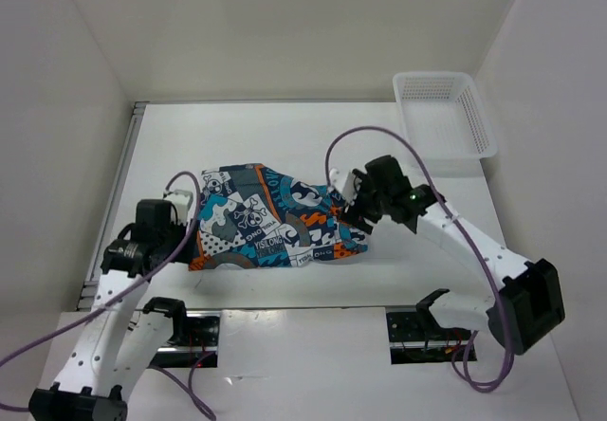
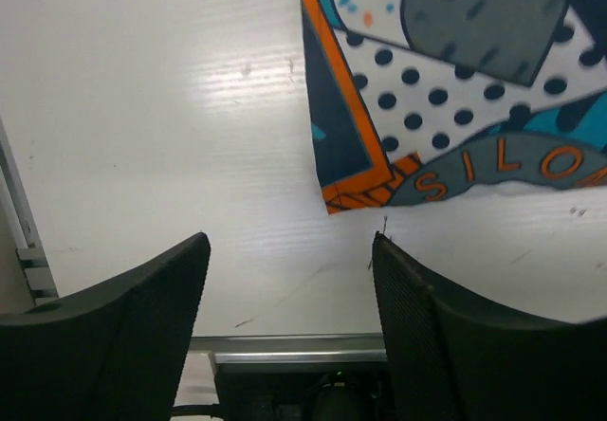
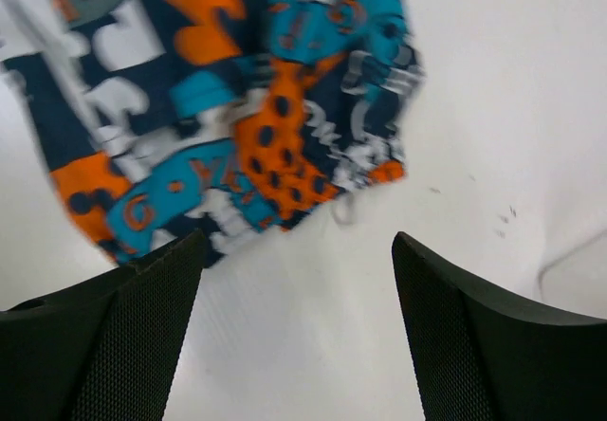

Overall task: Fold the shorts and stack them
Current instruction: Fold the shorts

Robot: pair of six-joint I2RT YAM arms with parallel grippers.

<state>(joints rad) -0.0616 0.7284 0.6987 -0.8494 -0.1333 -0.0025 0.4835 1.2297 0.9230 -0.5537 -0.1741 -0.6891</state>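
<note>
Well, begin from the near side. Your left gripper [image 2: 291,250] has its fingers spread and holds nothing. Under them is only bare table [image 2: 142,108], and the orange-edged corner of the shorts [image 2: 455,80] lies just beyond, in the upper right of that frame. Your right gripper [image 3: 299,246] is also spread and empty. The other end of the shorts fills the upper left and centre of its frame, not the gap between the fingers.

What can go wrong: if you lower the left one here, I think it closes on the table and misses the cloth. The cloth looks soft and seems to lie in more than one layer. A shallow pinch at the hem may therefore take only the top layer, and the fold would open or drag crooked. On the right the picture is blurred, so the edge is hard to judge. The purple cable [image 1: 375,130] arching above that end could also brush the cloth.

The top view shows what the wrists cannot: the whole shorts, rumpled, in the middle of the frame between both arms, and the basket [image 1: 446,113] at the upper right, well apart. But it hides the fingers under the arm bodies; only the wrist views show the gaps.
</note>
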